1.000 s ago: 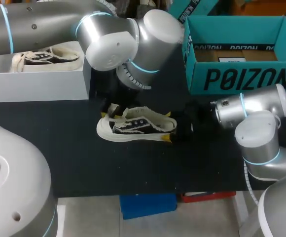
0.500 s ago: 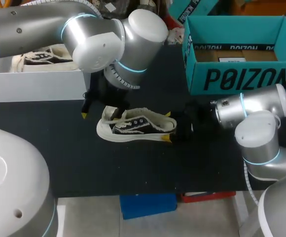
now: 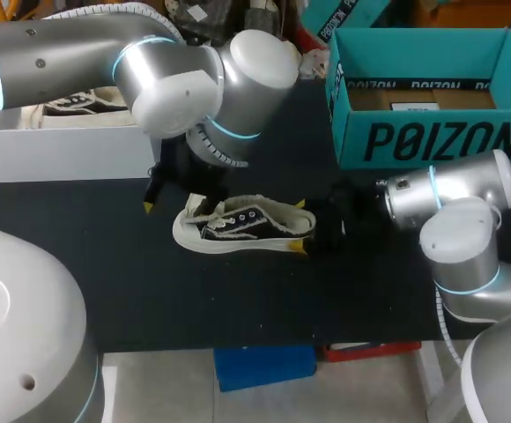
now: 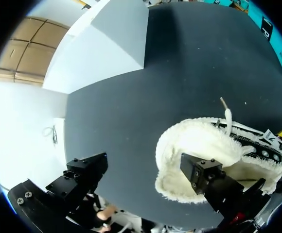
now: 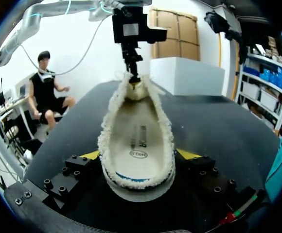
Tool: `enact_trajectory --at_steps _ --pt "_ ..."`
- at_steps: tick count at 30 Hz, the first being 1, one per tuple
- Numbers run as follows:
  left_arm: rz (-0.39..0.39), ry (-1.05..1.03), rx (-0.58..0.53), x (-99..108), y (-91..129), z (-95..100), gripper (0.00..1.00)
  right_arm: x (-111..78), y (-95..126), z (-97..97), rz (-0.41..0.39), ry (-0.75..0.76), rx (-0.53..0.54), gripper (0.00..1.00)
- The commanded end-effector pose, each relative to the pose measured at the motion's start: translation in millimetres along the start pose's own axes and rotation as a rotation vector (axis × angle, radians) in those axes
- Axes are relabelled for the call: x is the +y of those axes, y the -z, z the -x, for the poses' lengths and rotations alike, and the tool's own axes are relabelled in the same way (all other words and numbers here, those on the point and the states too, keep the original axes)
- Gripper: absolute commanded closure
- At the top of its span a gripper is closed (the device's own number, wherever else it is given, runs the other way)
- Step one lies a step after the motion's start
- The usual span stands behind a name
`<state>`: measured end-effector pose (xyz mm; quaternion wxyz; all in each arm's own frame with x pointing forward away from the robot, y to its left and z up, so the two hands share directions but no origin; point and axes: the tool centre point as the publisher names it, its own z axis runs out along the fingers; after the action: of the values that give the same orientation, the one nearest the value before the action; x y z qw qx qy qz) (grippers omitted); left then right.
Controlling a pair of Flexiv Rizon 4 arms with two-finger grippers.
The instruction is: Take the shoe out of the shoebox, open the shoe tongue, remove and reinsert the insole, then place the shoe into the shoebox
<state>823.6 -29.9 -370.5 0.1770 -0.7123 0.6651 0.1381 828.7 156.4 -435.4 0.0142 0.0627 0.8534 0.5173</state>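
A cream, fleece-lined shoe [image 3: 242,225] with a black upper stands upright on the black table [image 3: 150,291]. My right gripper [image 3: 301,226] is shut on its heel, a yellow tip on each side. In the right wrist view the shoe [image 5: 137,141] runs straight ahead from between the right gripper [image 5: 139,155], its insole [image 5: 138,131] lying inside. My left gripper [image 3: 171,206] stands open at the toe. In the left wrist view, one finger [image 4: 202,174] of the left gripper [image 4: 143,177] is over the toe of the shoe [image 4: 204,141], the other [image 4: 82,177] over bare table.
A white shoebox [image 3: 62,150] at the back left holds a second shoe [image 3: 88,99]. A teal box [image 3: 427,132] stands open at the back right. My left arm's big elbow [image 3: 203,84] hangs over the table between them.
My left gripper has opened and let go of the shoe's toe end; one finger swung out to the left. The shoe and the right gripper have stayed put.
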Motion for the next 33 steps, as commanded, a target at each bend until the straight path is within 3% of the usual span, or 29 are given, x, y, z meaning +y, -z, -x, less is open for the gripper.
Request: enact_trajectory --at_steps 1,4,9,11,12,13,14,17,21,33 --pt "-0.025 -0.062 0.086 4 5 3.9 0.0 -3.0 -2 0.5 -0.002 -0.002 -0.001 1.0" --pt "-0.101 -0.213 0.216 4 23 4.2 0.0 -3.0 -2 0.5 -0.002 -0.002 -0.001 1.0" --pt "-0.152 -0.733 0.442 10 62 -9.5 0.02 -3.0 -2 0.5 -0.002 -0.002 -0.001 1.0" --pt "-0.185 -0.975 0.479 16 75 -21.4 0.46 -3.0 -2 0.5 -0.002 -0.002 -0.001 1.0" --pt "-0.199 -1.121 0.5 20 81 -27.0 0.56 -3.0 -2 0.5 -0.002 -0.002 -0.001 1.0" --pt "-0.212 -1.28 0.539 25 87 -31.4 0.84 -3.0 -2 0.5 -0.002 -0.002 -0.001 1.0" --pt "-0.224 -1.34 0.551 29 91 -34.7 1.0 -3.0 -2 0.5 -0.002 -0.002 -0.001 1.0" --pt "-0.2 -1.403 0.682 27 102 -46.6 1.0 -3.0 -2 0.5 -0.002 -0.002 -0.001 1.0" --pt "-0.211 -1.503 0.762 20 108 -65.3 1.0 -3.0 -2 0.5 -0.002 -0.002 -0.001 1.0" --pt "-0.228 -1.767 0.878 20 108 -65.3 1.0 -3.0 -2 0.5 -0.002 -0.002 -0.001 1.0"
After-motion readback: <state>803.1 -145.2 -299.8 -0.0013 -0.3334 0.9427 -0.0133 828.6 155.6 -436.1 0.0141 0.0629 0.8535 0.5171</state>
